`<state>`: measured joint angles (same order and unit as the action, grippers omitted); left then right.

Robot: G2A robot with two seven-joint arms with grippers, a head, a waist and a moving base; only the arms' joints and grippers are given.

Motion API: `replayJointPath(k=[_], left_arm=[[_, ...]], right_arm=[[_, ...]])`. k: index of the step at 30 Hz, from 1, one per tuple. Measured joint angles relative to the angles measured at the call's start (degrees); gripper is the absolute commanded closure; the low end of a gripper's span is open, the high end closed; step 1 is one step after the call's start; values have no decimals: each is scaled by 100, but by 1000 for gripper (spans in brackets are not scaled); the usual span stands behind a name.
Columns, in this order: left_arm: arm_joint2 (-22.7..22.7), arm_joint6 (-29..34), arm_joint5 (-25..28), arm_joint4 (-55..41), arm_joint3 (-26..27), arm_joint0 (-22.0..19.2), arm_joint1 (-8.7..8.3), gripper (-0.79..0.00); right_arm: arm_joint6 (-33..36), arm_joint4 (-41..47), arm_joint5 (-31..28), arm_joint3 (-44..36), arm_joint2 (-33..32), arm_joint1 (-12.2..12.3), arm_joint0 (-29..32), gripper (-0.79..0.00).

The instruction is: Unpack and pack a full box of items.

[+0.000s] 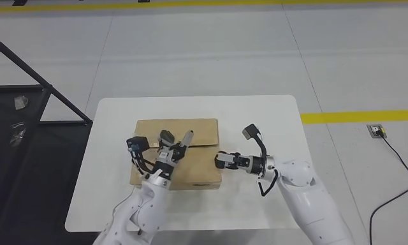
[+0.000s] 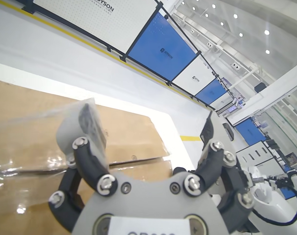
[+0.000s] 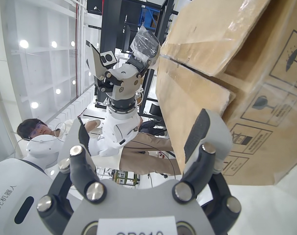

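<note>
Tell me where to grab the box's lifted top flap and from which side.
Grip the lifted flap at its open end edge, where it gapes above the side wall of the cardboard box. Come from that end, where the open right pincer sits: the gap should let one finger slide under.

My top camera looked straight down from above my arms, far enough off to take in the whole table and the box. My left wrist camera sat just behind my left gripper, looking low and close across the box top ahead of the jaws. My right wrist camera, seemingly rolled sideways, sat behind my right gripper, close to the box's side. All three shared the box; the right wrist view also caught my left gripper beyond its jaws.
</note>
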<state>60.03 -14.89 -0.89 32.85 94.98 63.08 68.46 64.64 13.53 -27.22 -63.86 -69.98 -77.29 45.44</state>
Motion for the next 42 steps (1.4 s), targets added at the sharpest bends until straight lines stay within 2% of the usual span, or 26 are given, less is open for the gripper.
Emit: replayJointPath(k=[9, 17, 25, 33, 42], left_arm=[[-223, 71, -187, 149, -326, -329, 169, -785], [-385, 18, -293, 385, -337, -427, 294, -785], [-499, -159, -572, 645, -420, -509, 431, -785], [-717, 3, -990, 709, -580, -851, 626, -785], [-848, 262, -795, 1019, -779, -887, 732, -785]], right_arm=[[17, 95, -80, -30, -55, 77, 109, -785], [15, 158, -115, -81, -92, 140, 185, -785], [-42, 216, -156, -79, -52, 179, 204, -785], [-90, 211, -134, -101, 2, 216, 185, -785], [-144, 263, -189, -164, -35, 278, 300, -785]])
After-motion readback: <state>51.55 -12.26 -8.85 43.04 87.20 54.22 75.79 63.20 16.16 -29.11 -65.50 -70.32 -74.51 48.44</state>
